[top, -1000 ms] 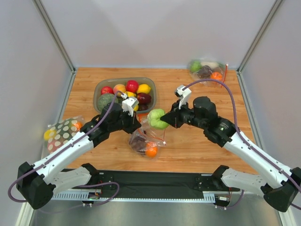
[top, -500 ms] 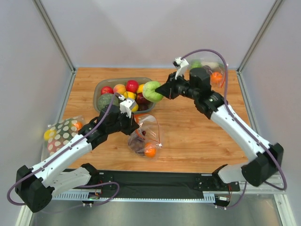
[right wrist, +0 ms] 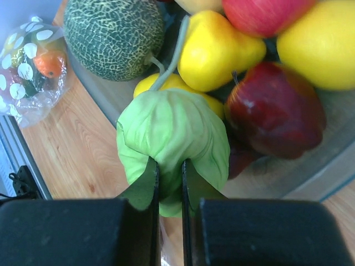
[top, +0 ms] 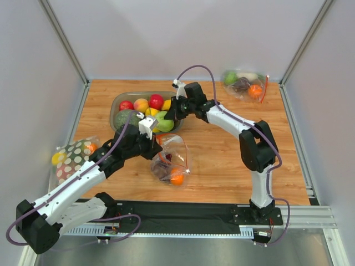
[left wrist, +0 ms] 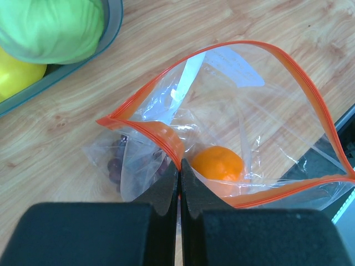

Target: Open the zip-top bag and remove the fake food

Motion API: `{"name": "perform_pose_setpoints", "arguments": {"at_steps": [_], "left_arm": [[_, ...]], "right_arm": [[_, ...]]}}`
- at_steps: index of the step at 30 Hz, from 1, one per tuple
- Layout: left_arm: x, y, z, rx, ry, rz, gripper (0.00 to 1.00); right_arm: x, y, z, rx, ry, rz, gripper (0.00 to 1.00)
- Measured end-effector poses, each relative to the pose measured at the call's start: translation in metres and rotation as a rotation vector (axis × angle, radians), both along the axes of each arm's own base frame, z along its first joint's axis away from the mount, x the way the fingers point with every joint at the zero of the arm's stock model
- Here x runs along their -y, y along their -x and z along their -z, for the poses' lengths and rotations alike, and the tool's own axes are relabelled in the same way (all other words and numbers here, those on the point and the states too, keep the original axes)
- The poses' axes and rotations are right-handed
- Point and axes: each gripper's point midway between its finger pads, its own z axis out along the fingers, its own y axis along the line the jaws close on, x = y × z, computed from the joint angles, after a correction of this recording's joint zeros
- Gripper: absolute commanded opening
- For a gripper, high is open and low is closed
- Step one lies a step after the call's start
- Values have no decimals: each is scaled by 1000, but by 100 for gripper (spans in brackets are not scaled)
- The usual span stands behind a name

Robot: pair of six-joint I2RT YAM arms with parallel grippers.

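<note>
Zip-top bag (left wrist: 238,124), clear and crinkly, gapes on the wood table (left wrist: 72,116), its orange rim pinched in the left gripper (left wrist: 179,166). The right gripper (right wrist: 170,166) clamps the wrinkled green fruit (right wrist: 172,127) over the bowl (top: 145,93).

Bright even light, soft shadows

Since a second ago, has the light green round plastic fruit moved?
Yes. Held in the right gripper, the light green fruit has travelled left and away from the arm bases, from over the wooden table to the near rim of the grey tray.
</note>
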Motion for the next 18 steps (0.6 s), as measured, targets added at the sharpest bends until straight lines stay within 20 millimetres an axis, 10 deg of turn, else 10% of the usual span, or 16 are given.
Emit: {"name": "perform_pose_setpoints", "arguments": {"at_steps": [6, 12, 18], "left_arm": [[0, 1, 1, -7, 2, 0, 0], [0, 1, 0, -8, 4, 0, 0], [0, 3, -3, -1, 11, 4, 0]], "right_arm": [[-24, -2, 0, 19, -8, -27, 7], [-38, -6, 11, 24, 7, -35, 47], [-38, -5, 6, 34, 5, -40, 66]]}}
